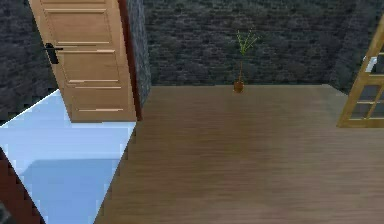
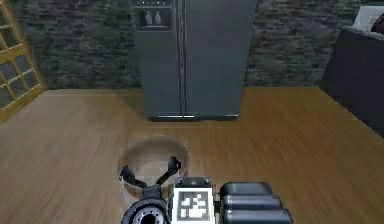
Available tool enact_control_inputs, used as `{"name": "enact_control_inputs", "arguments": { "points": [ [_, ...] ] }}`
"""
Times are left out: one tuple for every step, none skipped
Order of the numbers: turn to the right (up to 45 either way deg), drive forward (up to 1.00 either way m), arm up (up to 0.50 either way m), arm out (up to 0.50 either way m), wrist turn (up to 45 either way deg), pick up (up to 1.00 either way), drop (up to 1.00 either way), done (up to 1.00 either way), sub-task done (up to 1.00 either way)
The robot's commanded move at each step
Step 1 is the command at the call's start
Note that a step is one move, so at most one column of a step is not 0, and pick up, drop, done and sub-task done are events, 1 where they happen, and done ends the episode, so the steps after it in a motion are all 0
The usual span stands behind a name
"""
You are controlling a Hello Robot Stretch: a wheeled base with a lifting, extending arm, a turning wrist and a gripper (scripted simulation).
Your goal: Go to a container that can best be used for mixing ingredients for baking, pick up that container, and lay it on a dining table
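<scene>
1. A wooden floor [image 1: 240, 150] runs across both views. In the forward view it meets a pale blue floor [image 1: 60, 150] at the left.
2. A dark brick wall [image 1: 200, 40] closes the far side of the room in both views.
3. A tall grey fridge [image 2: 190, 60] with two doors stands against that wall, at the middle of the arm side view.
4. A light wooden door [image 1: 90, 55] with a black handle stands open at the forward view's left, above the pale blue floor.
5. A dark piece of furniture [image 2: 360, 75] fills the arm side view's right edge; what it is cannot be told.
6. A glazed wooden frame [image 1: 368, 95] leans in at the forward view's right edge, and one like it is at the arm side view's left edge.
7. The arm [image 2: 255, 203] lies as dark blocks along the arm side view's bottom edge, with a white marker square [image 2: 195, 205] just left of them.
8. The bowl [image 2: 160, 153], round and see-through with a brownish tint, hangs at the fingers' end, clear of the floor and well in front of the fridge.
9. The gripper [image 2: 150, 176] holds that bowl, one thin finger reaching up on each side of it.
10. A small potted plant [image 1: 240, 70] stands on the floor against the far wall in the forward view.
</scene>
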Motion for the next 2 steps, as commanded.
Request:
{"name": "enact_control_inputs", "arguments": {
  "points": [
    [-3.0, 0.0, 0.0, 0.0, 0.0, 0.0, 0.0, 0.0, 0.0],
    [0.0, 0.85, 0.0, 0.0, 0.0, 0.0, 0.0, 0.0, 0.0]
  ]
}}
